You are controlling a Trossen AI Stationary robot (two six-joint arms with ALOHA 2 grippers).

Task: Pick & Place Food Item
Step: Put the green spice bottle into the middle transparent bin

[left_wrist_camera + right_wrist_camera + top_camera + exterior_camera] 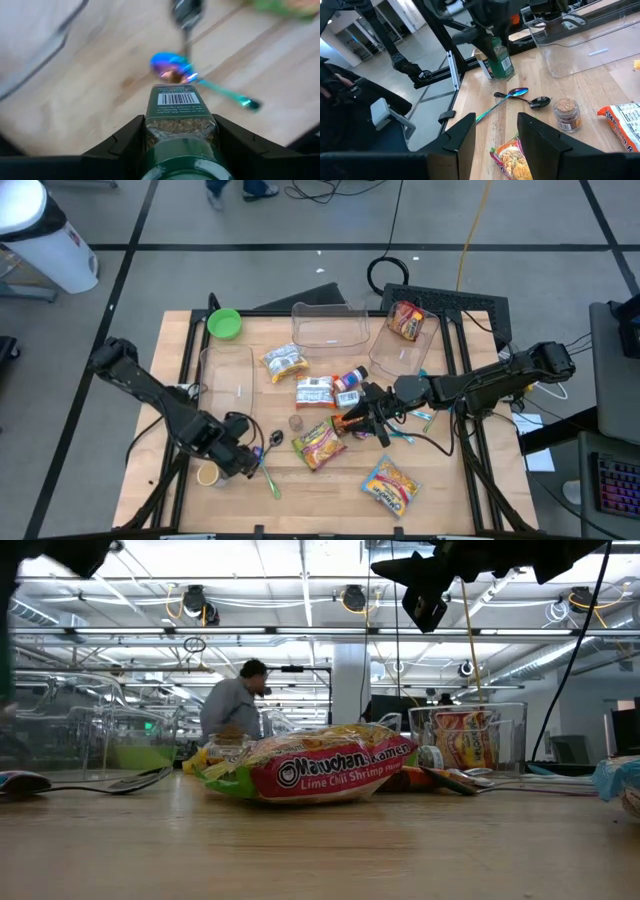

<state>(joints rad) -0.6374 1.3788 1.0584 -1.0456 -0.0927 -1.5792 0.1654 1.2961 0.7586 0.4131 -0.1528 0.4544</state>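
Note:
A green-capped spice jar [180, 122] with a barcode label sits between the fingers of my left gripper [181, 125], near the table's front left corner [243, 452]. The right wrist view shows that jar [500, 60] under the left gripper [487, 25]. Mid-table, high above the wood, my right gripper [358, 418] points level toward the left. It stands open [495, 132] with nothing between its fingers. A Maruchan ramen pack [318, 442] lies flat below it, and shows in the low view [320, 772]. My left gripper pinches the jar's glass body just below the green cap [150, 131], one finger on each side. The fingers come steeply from above, along the jar, cap end toward the wrist. The jar hangs base down, slightly tilted [502, 75], well above the wood.
Two spoons [512, 95] [540, 102] and a brown spice jar [567, 112] lie between the arms. Clear bins stand at left [225, 375], far middle [328, 325] and far right [405, 340]. A green bowl [224, 323], a tan cup [208, 473] and another ramen pack [390, 485] are there too.

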